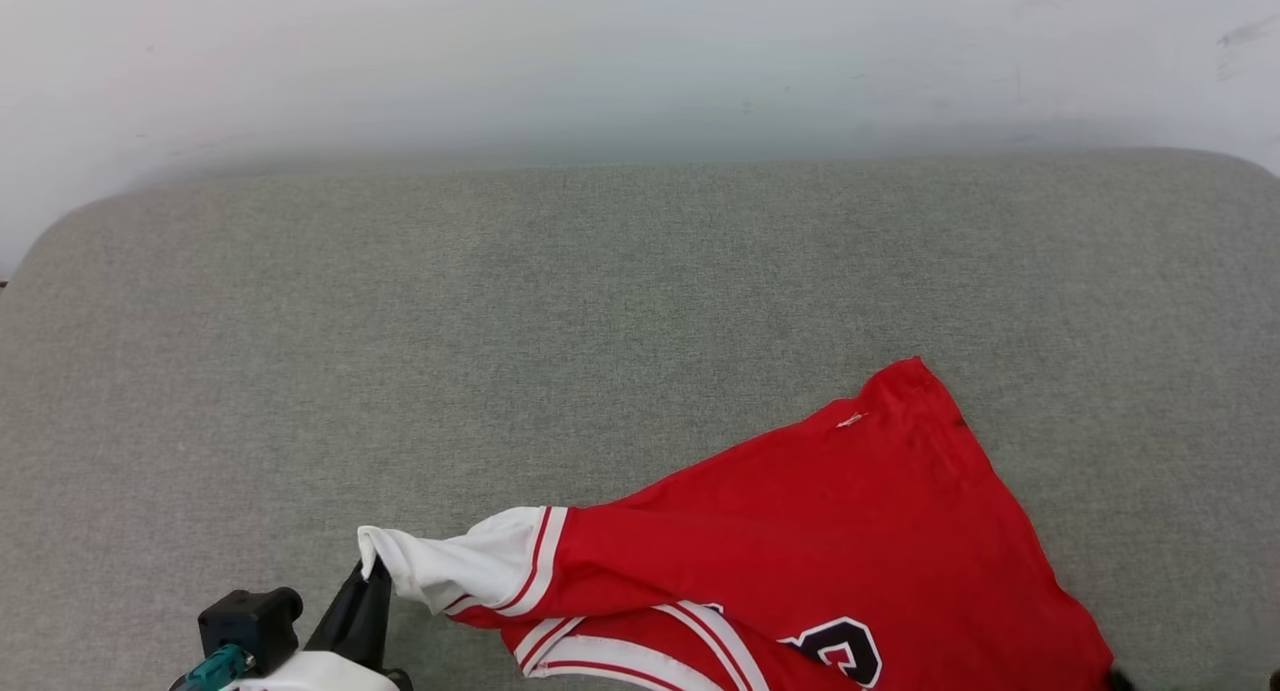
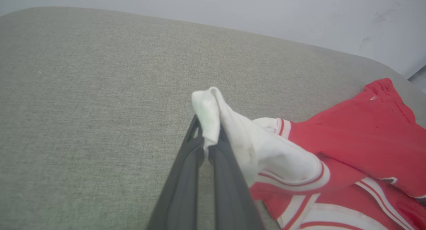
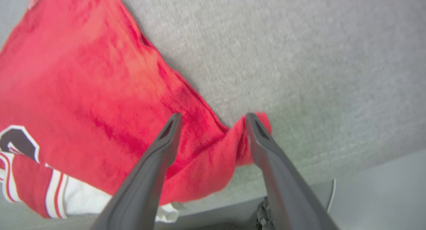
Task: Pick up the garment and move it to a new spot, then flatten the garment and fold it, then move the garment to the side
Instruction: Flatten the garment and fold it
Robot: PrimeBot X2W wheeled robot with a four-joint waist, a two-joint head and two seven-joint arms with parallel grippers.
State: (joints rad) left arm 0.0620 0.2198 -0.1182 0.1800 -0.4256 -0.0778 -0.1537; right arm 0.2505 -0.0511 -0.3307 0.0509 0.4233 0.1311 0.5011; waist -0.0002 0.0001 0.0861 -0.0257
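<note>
Farthest back and biggest, a pale grey-white wall (image 1: pixel 640 51), scuffed with faint dark marks toward the upper right. Below it, a broad cushioned surface (image 1: pixel 500 321) in grey-green woven cloth, rounded at both far corners, bare over most of its spread. Beyond its near edge in the right wrist view, a smooth pale grey band (image 3: pixel 382 190) (floor or frame, cannot tell which).

Next in size, the garment (image 1: pixel 820 531): bright red, spread in loose folds over the near right part of the surface, one corner pointing toward the wall, lower portion cut off by the head view's bottom edge. White sleeve (image 1: pixel 470 561) with red stripes at its seam, drawn out to the left and lifted at its tip.

Left gripper (image 2: pixel 204 138) clamped on that sleeve tip, dark fingers pressed together with white cloth pinched between and bunched above them. Right gripper (image 3: pixel 213 118) spread wide, fingers apart on either side of a raised red fold at the garment's near right corner, gripping nothing.

Smallest, the markings. Black numeral (image 1: pixel 845 651) outlined in white, near the bottom edge, cut off and not readable for certain. Tiny white label (image 1: pixel 851 420) on the red near the far corner, too small to read.
</note>
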